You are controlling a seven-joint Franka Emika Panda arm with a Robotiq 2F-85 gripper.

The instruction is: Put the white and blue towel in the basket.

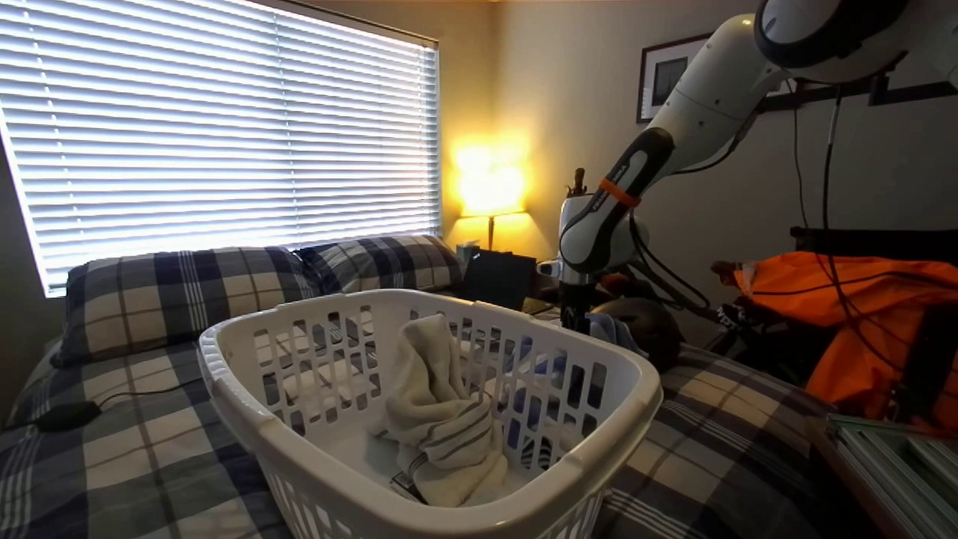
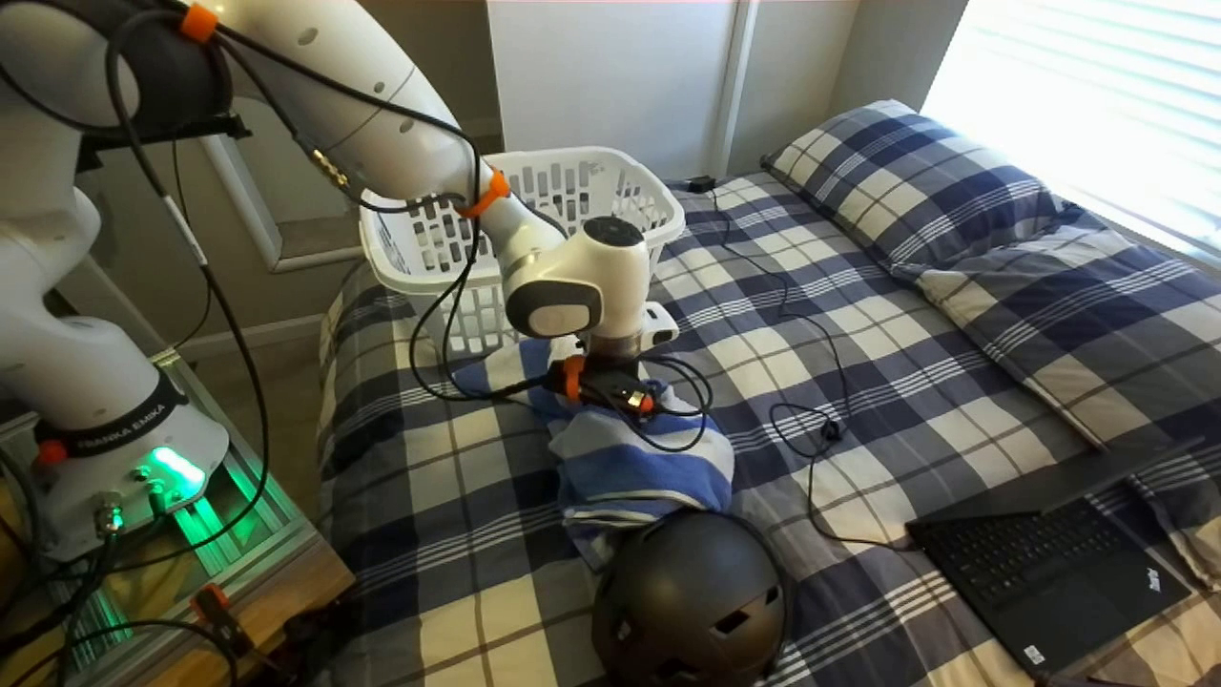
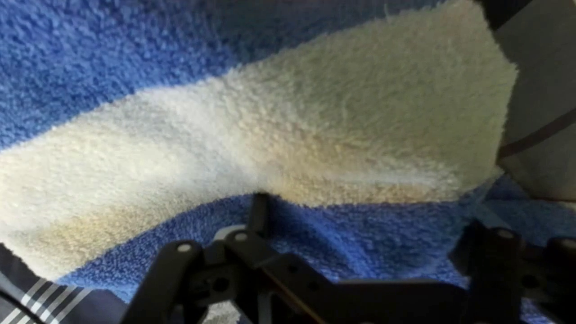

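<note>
Towel (image 2: 658, 472), white and blue, bunched under your spread hand (image 3: 364, 234) — basket (image 1: 337, 475) near the hand, pale cloth (image 1: 449, 438) inside it

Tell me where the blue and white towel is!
In an exterior view, the blue-and-white towel lies mid-picture on the bed, between the basket and the dark helmet, left of the laptop.

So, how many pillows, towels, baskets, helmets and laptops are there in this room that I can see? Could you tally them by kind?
Pillows: 2
Blue-and-white towel and pale towel: 2 towels
Basket: 1
Helmet: 1
Laptop: 1
Total: 7
</note>
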